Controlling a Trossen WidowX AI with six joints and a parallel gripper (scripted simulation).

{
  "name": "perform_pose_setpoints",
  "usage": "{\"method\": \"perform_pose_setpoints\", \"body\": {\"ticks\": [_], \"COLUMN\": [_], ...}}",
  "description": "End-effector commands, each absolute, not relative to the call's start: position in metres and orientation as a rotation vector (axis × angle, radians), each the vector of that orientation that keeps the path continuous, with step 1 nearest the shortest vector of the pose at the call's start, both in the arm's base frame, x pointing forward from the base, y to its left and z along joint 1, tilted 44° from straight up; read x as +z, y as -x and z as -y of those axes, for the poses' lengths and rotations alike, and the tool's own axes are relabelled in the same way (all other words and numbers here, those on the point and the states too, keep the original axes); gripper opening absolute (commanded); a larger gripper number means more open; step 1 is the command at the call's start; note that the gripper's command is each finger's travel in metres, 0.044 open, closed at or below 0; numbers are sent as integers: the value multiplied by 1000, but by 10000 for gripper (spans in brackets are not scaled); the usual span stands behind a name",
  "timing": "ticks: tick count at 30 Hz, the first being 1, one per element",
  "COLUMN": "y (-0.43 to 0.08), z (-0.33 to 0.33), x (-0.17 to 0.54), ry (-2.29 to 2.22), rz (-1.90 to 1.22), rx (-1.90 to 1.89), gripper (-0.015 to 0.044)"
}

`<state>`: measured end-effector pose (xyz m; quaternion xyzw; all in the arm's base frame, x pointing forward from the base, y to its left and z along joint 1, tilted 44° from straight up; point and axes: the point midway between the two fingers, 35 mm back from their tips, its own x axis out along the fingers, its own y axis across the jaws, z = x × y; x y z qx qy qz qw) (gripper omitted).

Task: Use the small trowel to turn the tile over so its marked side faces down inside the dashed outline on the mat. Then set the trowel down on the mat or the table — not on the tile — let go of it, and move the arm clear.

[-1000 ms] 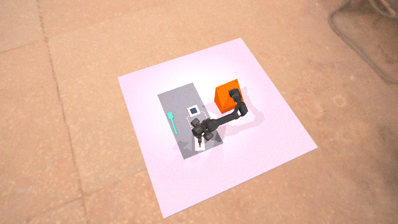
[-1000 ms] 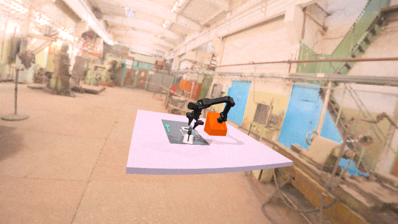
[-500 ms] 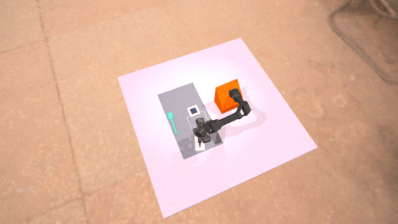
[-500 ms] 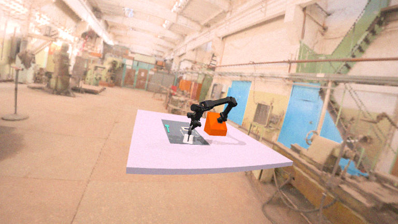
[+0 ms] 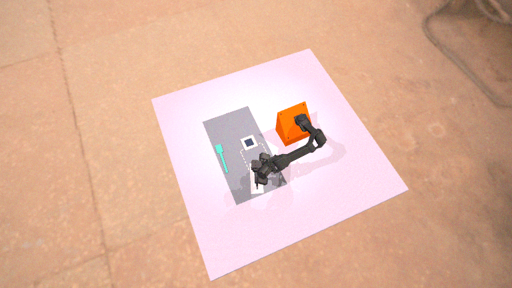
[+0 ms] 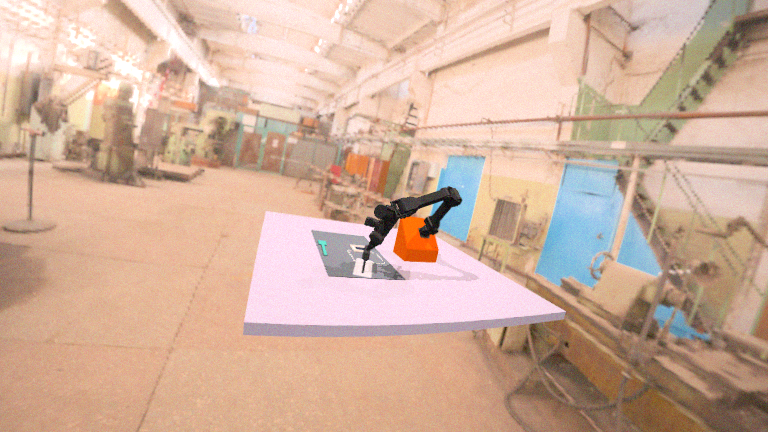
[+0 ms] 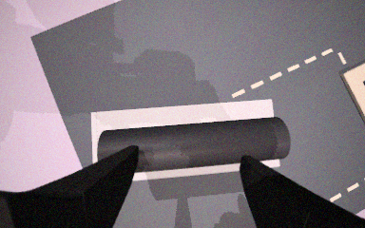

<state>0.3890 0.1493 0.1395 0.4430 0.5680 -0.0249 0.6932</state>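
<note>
The tile [image 5: 249,142] [image 6: 357,248] [image 7: 355,77] lies flat with its dark marked side up, at one end of the dashed outline [image 7: 294,67]. The trowel [image 5: 260,190] [image 6: 357,271] [image 7: 190,142] rests on the mat [image 5: 226,130] near its front edge, with a flat white blade under a thick dark handle. My gripper [image 6: 369,247] [image 7: 189,157] is open just above the handle, with nothing held. In the wrist view its fingertips stand apart along the handle's length, not across it. The arm hides part of the outline in the top view.
A teal flat tool [image 5: 225,164] [image 6: 325,251] with a wider head lies on the mat's left side. An orange block [image 5: 291,124] [image 6: 407,246] stands at the arm's base, right of the mat. The pink table [image 5: 302,209] [image 6: 317,308] extends around the mat.
</note>
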Motion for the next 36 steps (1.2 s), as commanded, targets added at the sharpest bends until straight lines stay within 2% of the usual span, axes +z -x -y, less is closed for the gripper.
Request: {"method": "perform_pose_setpoints", "body": {"ticks": [1, 36], "y": [-385, -375], "z": [-153, -167], "x": [138, 144], "ry": [-1099, -2103], "rz": [-1241, -857], "rx": [-151, -737], "gripper": [300, 300]}}
